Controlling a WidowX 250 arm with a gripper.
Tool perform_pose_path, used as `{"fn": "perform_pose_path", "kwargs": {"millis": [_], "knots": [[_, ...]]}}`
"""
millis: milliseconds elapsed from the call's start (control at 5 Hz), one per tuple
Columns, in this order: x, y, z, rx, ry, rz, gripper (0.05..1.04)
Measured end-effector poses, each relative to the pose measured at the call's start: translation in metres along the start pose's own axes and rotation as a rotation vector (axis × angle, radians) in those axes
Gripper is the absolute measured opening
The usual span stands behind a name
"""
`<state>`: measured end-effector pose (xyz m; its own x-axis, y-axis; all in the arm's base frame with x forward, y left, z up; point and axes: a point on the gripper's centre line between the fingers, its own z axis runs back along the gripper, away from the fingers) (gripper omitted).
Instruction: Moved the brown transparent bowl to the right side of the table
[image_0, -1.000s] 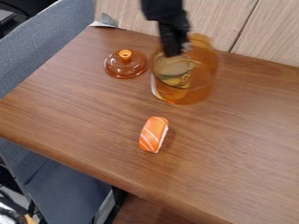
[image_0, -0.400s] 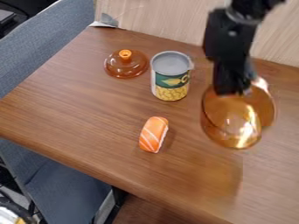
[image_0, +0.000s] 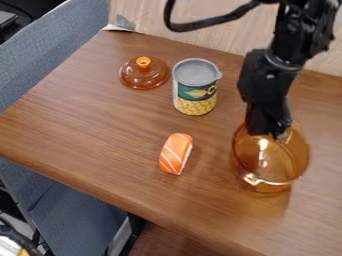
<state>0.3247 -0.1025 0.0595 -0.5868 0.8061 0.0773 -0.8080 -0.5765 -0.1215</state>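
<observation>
- Your gripper (image_0: 270, 134) is clamped on the rim of the brown transparent bowl (image_0: 270, 165), on the right of the table (image_0: 87, 110). Bowl hangs below the fingertips, tilted, mouth turned toward the camera; base touching the wood or not, you cannot tell.
- Right of your gripper, tabletop runs on out of the view.
- Left of it, a stretch of tabletop before the corn can (image_0: 195, 92); can upright, a little farther back, well apart from the bowl.
- Salmon nigiri (image_0: 176, 153) left of your gripper and slightly nearer the camera, wood between it and the bowl.
- Lid (image_0: 143, 77) farthest left, just beside the can.
- Table's back edge behind your gripper, along the pale wood-grain panel (image_0: 153, 25); front edge slants away, nearer the camera, past nigiri and bowl.
- Materials: bowl amber, glossy, rounded, with bright glints; lid same amber, domed, opaque orange knob. Can cylindrical, grey top, green-and-yellow label. Nigiri an orange oblong, white stripes. Table brown, grained, with rounded front edge.
</observation>
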Motion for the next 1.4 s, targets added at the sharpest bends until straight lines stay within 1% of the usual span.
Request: {"fn": "perform_pose_path", "kwargs": {"millis": [200,400,600,800,1000,1200,1400], "knots": [[-0.003,0.004,-0.009,0.022,-0.005,-0.011,0.114],[-0.004,0.004,-0.011,0.024,0.002,-0.037,0.306],[-0.004,0.004,-0.011,0.032,0.001,-0.05,0.603],[-0.001,-0.002,-0.005,0.039,-0.015,-0.045,0.905],[-0.004,-0.006,0.001,0.033,-0.012,-0.055,1.008],[-0.004,-0.011,0.01,0.046,0.003,-0.053,1.003],[0.001,-0.018,0.031,0.049,0.044,-0.037,0.999]]}}
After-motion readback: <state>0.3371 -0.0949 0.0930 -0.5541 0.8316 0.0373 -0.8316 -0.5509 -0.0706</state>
